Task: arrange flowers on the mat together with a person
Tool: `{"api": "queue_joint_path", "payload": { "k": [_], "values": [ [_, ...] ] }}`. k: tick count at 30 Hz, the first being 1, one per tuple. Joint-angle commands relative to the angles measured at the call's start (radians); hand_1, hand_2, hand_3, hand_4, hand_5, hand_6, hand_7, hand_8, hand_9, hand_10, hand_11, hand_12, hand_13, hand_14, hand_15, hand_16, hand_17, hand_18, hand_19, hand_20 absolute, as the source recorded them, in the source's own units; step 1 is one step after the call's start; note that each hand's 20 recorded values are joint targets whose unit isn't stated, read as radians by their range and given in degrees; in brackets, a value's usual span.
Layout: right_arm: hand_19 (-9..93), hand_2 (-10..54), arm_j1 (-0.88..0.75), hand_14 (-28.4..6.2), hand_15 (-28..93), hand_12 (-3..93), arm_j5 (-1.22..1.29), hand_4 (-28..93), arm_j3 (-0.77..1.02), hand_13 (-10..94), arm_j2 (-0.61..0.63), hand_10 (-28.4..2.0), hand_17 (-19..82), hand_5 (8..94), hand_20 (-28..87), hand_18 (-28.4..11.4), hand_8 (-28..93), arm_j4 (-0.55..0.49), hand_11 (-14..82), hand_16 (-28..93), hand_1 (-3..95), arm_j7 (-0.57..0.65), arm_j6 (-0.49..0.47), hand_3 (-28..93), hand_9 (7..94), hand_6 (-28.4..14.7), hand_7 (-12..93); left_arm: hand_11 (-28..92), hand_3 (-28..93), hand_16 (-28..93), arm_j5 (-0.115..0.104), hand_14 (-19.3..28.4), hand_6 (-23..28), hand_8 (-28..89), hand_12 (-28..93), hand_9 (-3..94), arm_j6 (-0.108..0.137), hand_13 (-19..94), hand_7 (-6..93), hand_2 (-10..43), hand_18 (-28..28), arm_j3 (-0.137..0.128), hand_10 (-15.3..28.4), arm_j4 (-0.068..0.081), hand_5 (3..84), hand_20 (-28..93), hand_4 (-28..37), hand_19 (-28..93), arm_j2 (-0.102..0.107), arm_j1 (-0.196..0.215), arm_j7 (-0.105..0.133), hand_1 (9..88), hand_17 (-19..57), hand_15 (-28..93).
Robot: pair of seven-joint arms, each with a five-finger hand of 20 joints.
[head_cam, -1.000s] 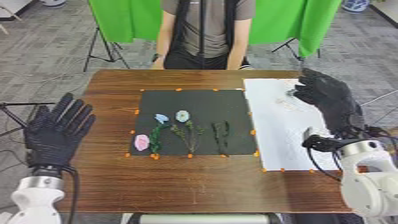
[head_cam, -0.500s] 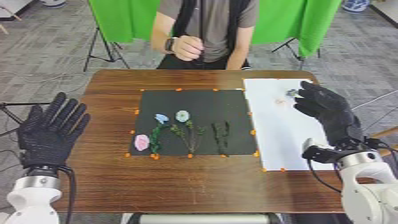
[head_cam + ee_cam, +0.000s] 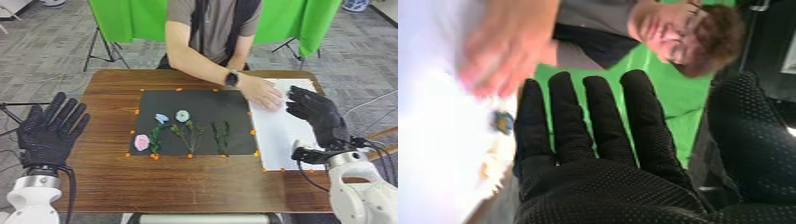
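stretching between the robot's two white arms, the brown wooden table (image 3: 204,185) bears one black mat (image 3: 164,102) and one white sheet (image 3: 284,135), the mat in the middle and the sheet along its right side. at the table's left edge the left hand (image 3: 44,145) hangs with its fingers straight and fanned apart, pointing forward. the right hand (image 3: 318,117) is over the sheet's right edge, angled forward and a little inward; in the right wrist view its four fingers stand straight with narrow gaps, the thumb held well out to the side. just beyond its fingertips, one hand of a person (image 3: 259,92), a dark watch (image 3: 231,79) at its wrist, is over the far part of the sheet; whether it grips anything i cannot tell. on the mat are three flower heads: a pink flower (image 3: 142,142) at the near left, a white flower (image 3: 182,115) near the middle and a smaller pale blue flower (image 3: 162,118) between them, with green stems below. two dark green sprigs (image 3: 218,136) lie side by side to their right. small orange bits dot the mat's edges.
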Motion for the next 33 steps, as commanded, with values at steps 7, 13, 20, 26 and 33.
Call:
{"api": "queue_joint_path", "payload": {
  "k": [7,13,20,26,33],
  "values": [
    [41,10.9,-0.02,-15.4,15,16.9,-0.015,-21,0.067,32,-0.021,-14.3,8,41.7,13,-17.7,-8,-0.013,4.7,25,21.6,-0.012,-0.091,75,39.7,-3.6,12,16,74,-7,-0.012,13.3,7.2,-8,8,35.3,0.01,27,9.6,14.6,14.0,0.006,13.7,0.0,42.1,11,-28.3,33,-0.001,0.011,0.001,24.5,-6.2,25],
    [41,10.9,-0.023,-15.3,15,17.0,-0.014,-21,0.069,31,-0.027,-14.3,8,41.7,13,-17.7,-8,-0.013,4.8,25,21.6,-0.006,-0.104,74,39.6,-3.7,12,16,74,-7,-0.031,13.4,7.4,-8,8,35.6,0.035,28,9.8,14.7,14.0,0.015,14.0,-0.004,42.4,11,-28.3,33,-0.005,0.013,0.007,24.5,-6.1,25],
    [42,10.8,-0.032,-15.5,15,16.9,-0.035,-21,0.077,31,-0.027,-14.3,8,41.7,13,-18.1,-8,-0.019,4.8,25,21.5,0.013,-0.088,75,39.4,-3.8,12,17,75,-7,-0.056,13.8,7.8,-9,8,36.3,0.039,28,10.2,14.8,14.1,0.007,14.6,-0.006,43.0,12,-28.3,33,-0.007,0.017,0.022,24.4,-6.1,26],
    [43,10.4,-0.038,-15.5,15,16.9,-0.043,-21,0.09,31,-0.026,-14.2,8,41.7,13,-18.0,-8,-0.017,4.9,25,21.8,0.014,-0.099,75,39.4,-3.8,12,17,75,-7,-0.054,13.7,7.9,-9,8,36.4,0.043,28,10.3,14.8,14.1,0.0,14.7,-0.009,43.2,12,-28.3,34,-0.008,0.019,0.031,24.4,-6.2,26],
    [42,7.7,0.041,-15.6,15,16.9,-0.317,-21,0.039,29,0.074,-14.2,8,41.4,13,-17.7,-8,0.022,4.7,24,23.3,0.147,0.028,75,38.3,-3.8,12,16,75,-7,-0.025,13.8,7.7,-9,8,36.2,0.016,27,10.1,14.8,13.9,0.003,14.7,-0.003,42.7,12,-28.3,33,-0.007,0.015,0.024,24.3,-6.4,26]
  ]
}}
